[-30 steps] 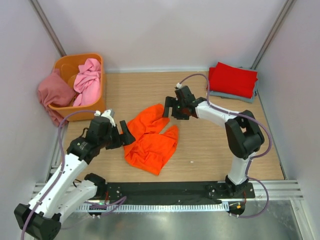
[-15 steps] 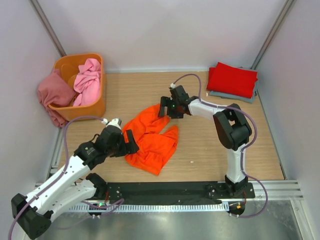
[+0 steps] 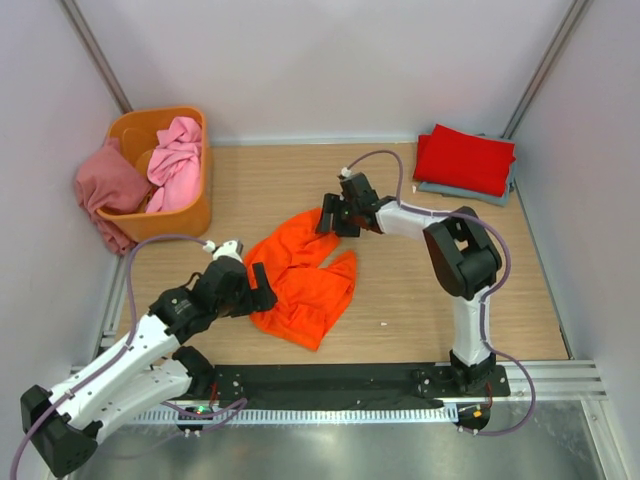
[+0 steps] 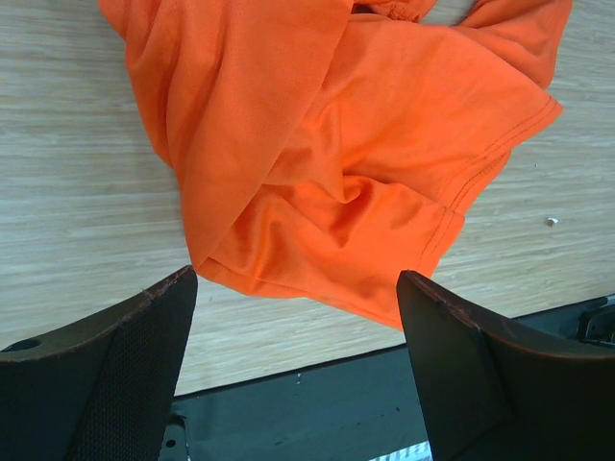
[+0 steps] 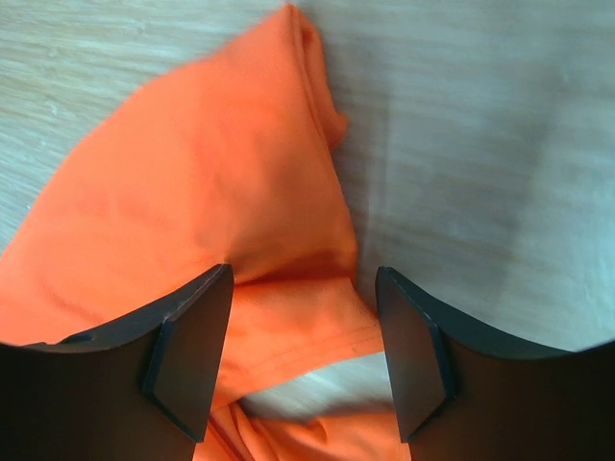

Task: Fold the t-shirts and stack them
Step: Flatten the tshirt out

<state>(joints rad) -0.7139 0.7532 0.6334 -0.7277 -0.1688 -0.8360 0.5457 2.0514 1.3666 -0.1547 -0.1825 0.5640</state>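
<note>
Left pincer [image 4: 298,288] and right pincer [image 5: 303,279], both open, flank the crumpled orange t-shirt [image 3: 305,280] on opposite edges (probably to spread it flat).

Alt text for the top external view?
A crumpled orange t-shirt lies between open grippers: left gripper at its left edge, right gripper at its far tip. Far right, a folded red shirt tops a grey-blue shirt; far left, a light pink shirt and dusty rose shirt drape an orange tub.

Orange tub [image 3: 178,218], far-L corner of table [image 3: 420,290].
</note>
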